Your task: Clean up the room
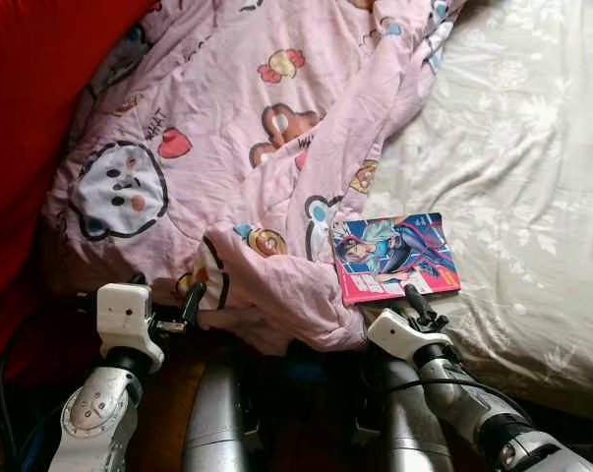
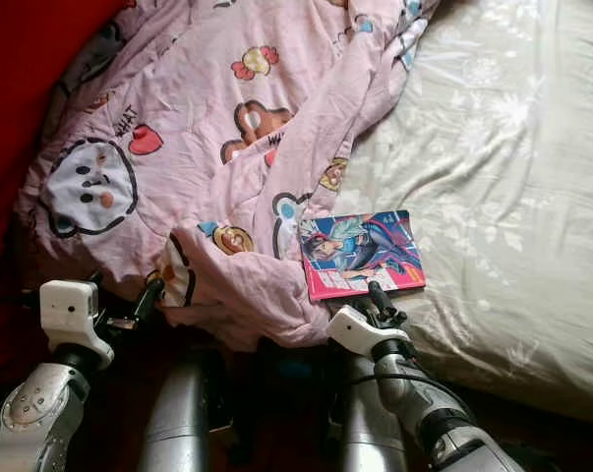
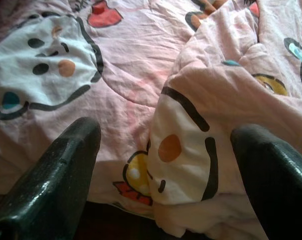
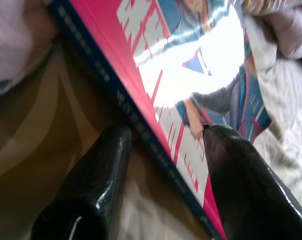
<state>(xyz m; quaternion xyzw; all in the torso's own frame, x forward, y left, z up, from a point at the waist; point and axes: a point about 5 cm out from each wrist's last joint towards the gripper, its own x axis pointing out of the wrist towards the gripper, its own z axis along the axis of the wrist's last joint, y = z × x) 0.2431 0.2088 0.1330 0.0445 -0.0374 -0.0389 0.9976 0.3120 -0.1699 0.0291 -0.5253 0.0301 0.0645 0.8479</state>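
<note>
Right wrist view: the open right hand straddles the book's edge, apparently to lift it off the bed; the left hand gapes idle.

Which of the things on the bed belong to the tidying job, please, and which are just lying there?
Job:
- book, its near edge between the open right gripper fingers
- pink blanket, crumpled, with the open left gripper at its near edge

Just there:
- white sheet
- red cloth on the left

1 book, 1 pink quilt, 2 grippers.
</note>
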